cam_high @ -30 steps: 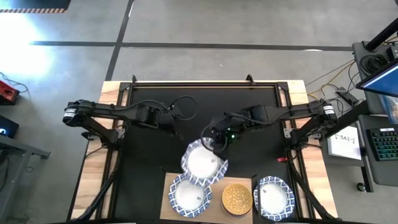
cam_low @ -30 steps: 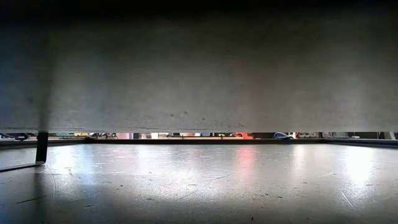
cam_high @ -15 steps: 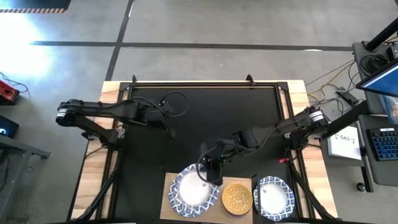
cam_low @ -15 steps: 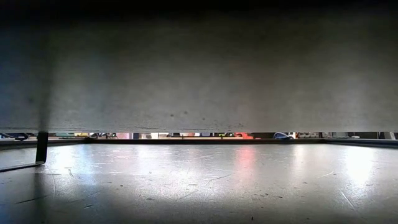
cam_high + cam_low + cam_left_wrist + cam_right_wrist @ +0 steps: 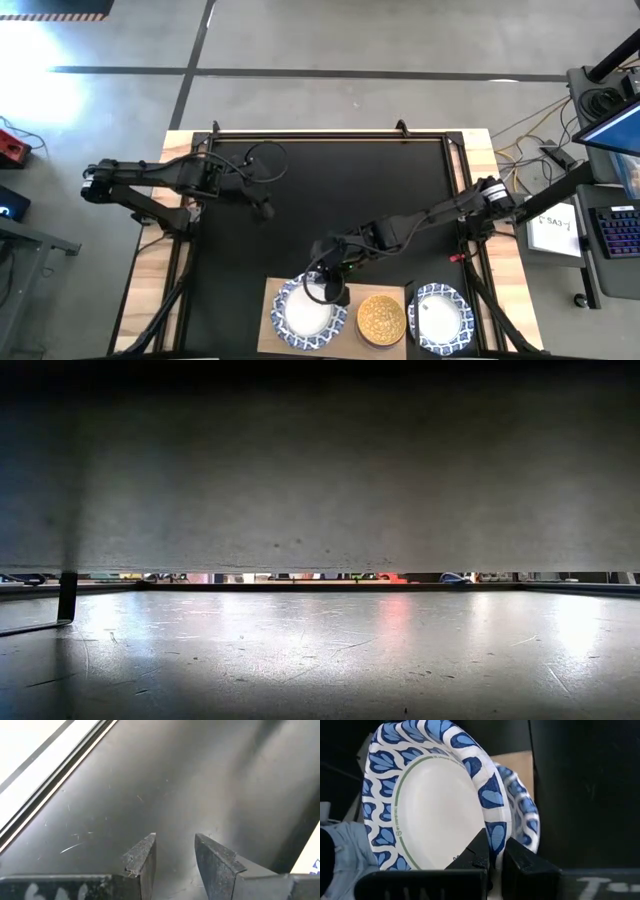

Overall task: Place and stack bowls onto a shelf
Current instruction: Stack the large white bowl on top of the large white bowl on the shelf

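— What changed since half a second ago?

— The right gripper (image 5: 334, 290) is now over the left end of the flat light-wood shelf (image 5: 398, 296), with the round white bowl with the blue patterned rim (image 5: 427, 800) lying on the same kind of bowl (image 5: 522, 815) there. Before, it was a little higher up the black mat (image 5: 330, 190).

— And its fingers?

— Clamped on the rim. The left gripper (image 5: 175, 855), fingers slightly apart and empty, drew back toward the table's left side. A yellow-gold bowl (image 5: 381, 318) stays on the shelf and another white bowl (image 5: 440, 318) on the black mat, right of it.
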Motion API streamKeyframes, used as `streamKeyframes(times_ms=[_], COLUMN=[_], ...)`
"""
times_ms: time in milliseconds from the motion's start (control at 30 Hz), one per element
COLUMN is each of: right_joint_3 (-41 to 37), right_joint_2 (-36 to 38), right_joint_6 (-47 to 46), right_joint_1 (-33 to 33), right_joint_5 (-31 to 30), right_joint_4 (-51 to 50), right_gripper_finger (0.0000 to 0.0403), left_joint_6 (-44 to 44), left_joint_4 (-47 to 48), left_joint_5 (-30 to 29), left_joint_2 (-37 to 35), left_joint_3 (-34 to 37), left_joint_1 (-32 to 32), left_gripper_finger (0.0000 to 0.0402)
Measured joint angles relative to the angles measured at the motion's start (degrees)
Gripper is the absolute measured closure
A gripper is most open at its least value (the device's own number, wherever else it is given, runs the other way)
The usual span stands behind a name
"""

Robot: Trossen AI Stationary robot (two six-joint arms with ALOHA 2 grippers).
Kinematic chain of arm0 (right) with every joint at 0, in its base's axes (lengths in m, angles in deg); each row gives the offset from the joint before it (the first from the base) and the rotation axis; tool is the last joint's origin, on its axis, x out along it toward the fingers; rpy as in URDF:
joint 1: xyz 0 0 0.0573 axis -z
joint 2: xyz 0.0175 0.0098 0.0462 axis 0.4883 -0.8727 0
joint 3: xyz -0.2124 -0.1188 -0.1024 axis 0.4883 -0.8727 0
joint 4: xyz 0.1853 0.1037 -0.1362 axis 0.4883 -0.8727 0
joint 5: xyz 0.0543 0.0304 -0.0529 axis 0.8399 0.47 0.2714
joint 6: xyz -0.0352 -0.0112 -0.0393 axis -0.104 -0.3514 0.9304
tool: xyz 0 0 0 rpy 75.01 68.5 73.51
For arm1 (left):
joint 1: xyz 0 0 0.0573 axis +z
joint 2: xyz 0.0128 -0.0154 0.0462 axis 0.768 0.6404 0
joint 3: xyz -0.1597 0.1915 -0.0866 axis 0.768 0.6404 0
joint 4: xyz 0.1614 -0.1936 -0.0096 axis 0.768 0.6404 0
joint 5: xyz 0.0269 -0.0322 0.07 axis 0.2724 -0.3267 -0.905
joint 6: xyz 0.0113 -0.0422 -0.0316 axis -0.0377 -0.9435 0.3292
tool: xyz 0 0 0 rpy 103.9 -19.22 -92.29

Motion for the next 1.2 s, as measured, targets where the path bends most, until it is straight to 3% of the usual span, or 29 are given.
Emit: streamKeyframes(times_ms=[633,1000,1200], right_joint_3=[0.0,0.0,0.9], right_joint_2=[-2.9,-2.4,-0.1], right_joint_6=[1.2,1.6,1.8], right_joint_1=[0.0,0.1,1.0], right_joint_5=[0.0,0.2,0.1], right_joint_4=[2.9,3.1,1.8], right_gripper_finger=[0.0387,0.0288,0.0254], left_joint_6=[0.6,0.4,0.5], left_joint_4=[0.9,1.0,1.1], left_joint_5=[-0.2,-0.2,-0.2], left_joint_2=[-0.1,-0.1,-0.1], left_joint_3=[0.2,0.3,0.3], left_joint_1=[-0.4,-0.5,-0.5], left_gripper_finger=[0.0285,0.0285,0.0285])
